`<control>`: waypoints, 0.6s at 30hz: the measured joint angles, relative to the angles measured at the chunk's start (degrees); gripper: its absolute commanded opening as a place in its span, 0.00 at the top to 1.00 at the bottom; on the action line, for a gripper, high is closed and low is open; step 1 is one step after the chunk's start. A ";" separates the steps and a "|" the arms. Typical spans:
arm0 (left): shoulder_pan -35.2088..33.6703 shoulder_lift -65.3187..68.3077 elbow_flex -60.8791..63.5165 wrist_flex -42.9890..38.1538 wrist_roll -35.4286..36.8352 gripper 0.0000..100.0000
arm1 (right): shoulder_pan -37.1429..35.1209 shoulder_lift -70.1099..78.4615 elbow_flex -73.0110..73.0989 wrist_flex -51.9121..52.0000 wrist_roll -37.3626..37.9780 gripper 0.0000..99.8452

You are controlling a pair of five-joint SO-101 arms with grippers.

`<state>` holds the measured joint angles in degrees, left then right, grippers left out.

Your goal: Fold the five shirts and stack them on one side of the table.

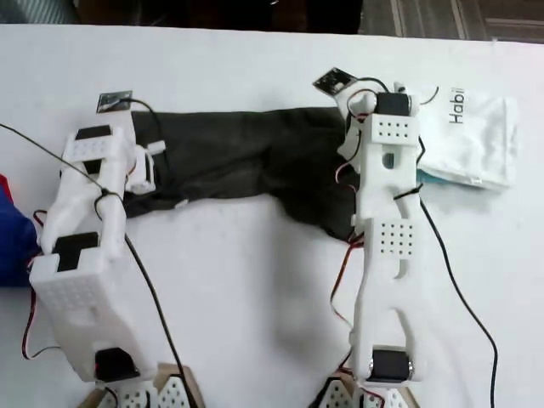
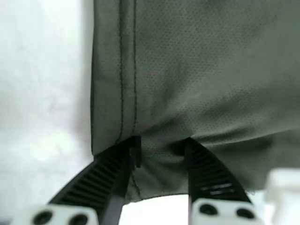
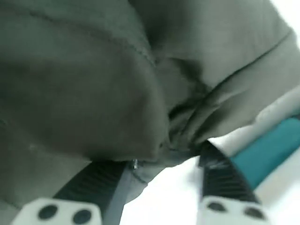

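- Left wrist view first: our left gripper (image 2: 159,146) has its jaws part-way closed and pinching a bunch of the dark shirt (image 2: 201,70). It grips beside the double-stitched hem, and creases fan out from both fingertips.
- Beyond the jaws we see the cloth lying fairly smooth, with the hem running straight away from the gripper and the bare white table (image 2: 42,93) along its edge.
- In the right wrist view, our right gripper (image 3: 168,157) also has its jaws part-way closed, pinching a thick gathered fold of the same shirt. Several ridges of cloth run together between the fingers.
- Just beside one right finger we see a teal cloth (image 3: 267,157), with a white band along it.
- From the high view, the dark shirt lies as a long band across the far half of the table, from the left arm (image 1: 81,221) to the right arm (image 1: 387,221). One lobe of it sags toward the near side by the right arm.
- A white printed bag lies on the far right, just beside the right arm, with the teal cloth peeking from under its near edge.
- A blue cloth (image 1: 13,234) sits at the table's left edge, near the left arm.
- Black cables trail over the table beside both arms.
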<state>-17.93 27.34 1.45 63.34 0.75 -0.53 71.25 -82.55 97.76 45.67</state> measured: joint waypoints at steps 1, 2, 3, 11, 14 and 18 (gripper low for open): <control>0.00 0.00 0.00 0.00 0.00 0.83 | 0.00 0.00 0.00 -0.70 0.00 0.97; 0.00 0.00 0.00 0.00 0.00 0.83 | 0.00 0.00 0.00 -1.14 0.00 0.96; 0.00 0.00 0.00 0.00 0.00 0.83 | 0.00 0.00 0.00 -1.41 0.00 0.98; 0.00 0.00 0.00 0.00 0.00 0.83 | 4.48 -0.44 0.00 1.58 0.00 0.98; 0.00 0.00 0.00 0.00 0.00 0.83 | 5.63 -0.53 0.35 2.11 2.90 0.98; 0.00 0.00 0.00 0.00 0.00 0.83 | 5.80 -0.53 0.35 2.11 6.24 0.97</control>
<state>-17.93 27.34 1.45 63.34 0.75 5.27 70.73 -82.20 99.87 51.91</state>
